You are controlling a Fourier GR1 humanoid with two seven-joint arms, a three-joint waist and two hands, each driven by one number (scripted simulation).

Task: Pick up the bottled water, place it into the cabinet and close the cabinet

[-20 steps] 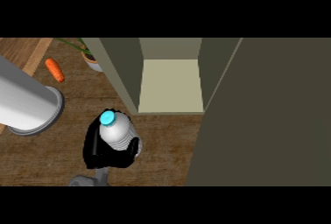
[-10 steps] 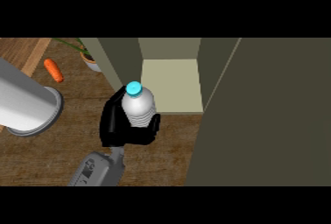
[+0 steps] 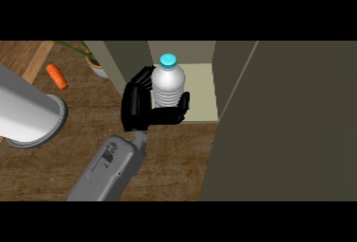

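The bottled water (image 3: pixel 168 85) is clear with a light blue cap and stands upright in my left hand (image 3: pixel 140 111). The black fingers (image 3: pixel 141 80) curl round its left side and the thumb (image 3: pixel 182 101) presses its right side, so the lower part of the bottle is hidden. The bottle sits at the mouth of the cabinet (image 3: pixel 195 82), over the front of its pale shelf. The cabinet's door (image 3: pixel 293 123) stands open as a wide olive panel on the right. My grey forearm (image 3: pixel 108 170) comes in from the lower left. My right hand does not show.
A large white cylinder (image 3: pixel 24 113) lies at the left edge on the wooden counter (image 3: pixel 174 160). An orange carrot (image 3: pixel 57 76) and a potted plant (image 3: pixel 94 66) sit at the back left, beside the cabinet's side wall.
My left hand has carried the bottle up and to the right, from the counter in front of the cabinet to the cabinet's opening. More of the forearm shows now.
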